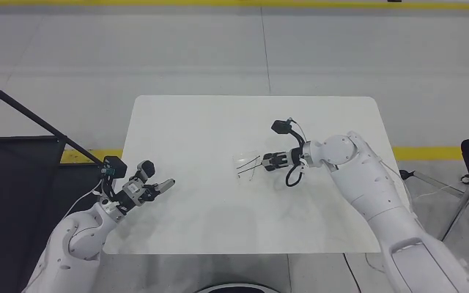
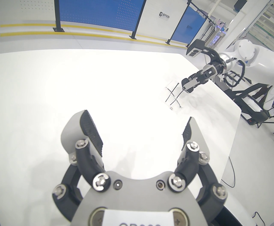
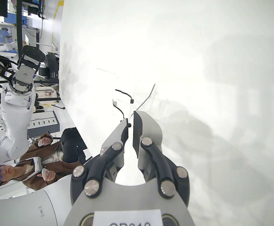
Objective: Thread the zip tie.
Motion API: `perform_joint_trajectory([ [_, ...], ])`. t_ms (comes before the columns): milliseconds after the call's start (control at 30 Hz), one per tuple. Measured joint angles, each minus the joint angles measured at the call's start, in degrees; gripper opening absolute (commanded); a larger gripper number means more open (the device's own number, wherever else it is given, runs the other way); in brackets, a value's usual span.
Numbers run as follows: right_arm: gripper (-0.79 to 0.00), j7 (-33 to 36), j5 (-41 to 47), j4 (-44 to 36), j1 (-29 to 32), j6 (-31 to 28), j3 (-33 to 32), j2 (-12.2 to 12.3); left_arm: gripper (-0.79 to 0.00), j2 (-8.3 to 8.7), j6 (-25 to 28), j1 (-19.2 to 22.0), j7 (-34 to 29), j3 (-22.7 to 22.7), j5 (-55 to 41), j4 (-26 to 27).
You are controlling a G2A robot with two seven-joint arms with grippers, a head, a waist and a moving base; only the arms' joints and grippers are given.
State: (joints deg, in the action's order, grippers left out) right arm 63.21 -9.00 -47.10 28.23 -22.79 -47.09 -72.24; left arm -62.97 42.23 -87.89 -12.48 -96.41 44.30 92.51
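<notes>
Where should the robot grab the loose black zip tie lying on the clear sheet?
Probably the thin strap of the loose zip tie, near its tail, coming down from above. It lies flat on the clear sheet, so the grip must straddle the strap. Leave the square head free for threading. The open left end effector is free; the right end effector is still closing on another zip tie.

Logo with lettering on white wall panel beyond the table. White labels, characters cut off, on bases of left gripper and right gripper. Small lettered mark on right forearm.
</notes>
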Motion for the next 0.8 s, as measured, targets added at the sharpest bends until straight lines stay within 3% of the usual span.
perform_joint_trajectory([
  [467,-0.785,-0.45,0.81,-2.5,1.89,-4.73,-3.24,1.51,0.0,0.0,-0.07,-0.01,0.01,0.03,-0.01,0.02],
  [600,-0.785,-0.46,-0.9,-7.29,4.36,-7.34,-5.46,2.99,0.0,0.14,0.61,0.27,-0.1,0.18,0.17,0.17],
  [800,-0.785,2.58,-4.38,-20.02,9.97,-8.12,-9.93,5.82,0.0,0.98,8.03,0.82,-1.56,-1.52,0.69,0.95],
])
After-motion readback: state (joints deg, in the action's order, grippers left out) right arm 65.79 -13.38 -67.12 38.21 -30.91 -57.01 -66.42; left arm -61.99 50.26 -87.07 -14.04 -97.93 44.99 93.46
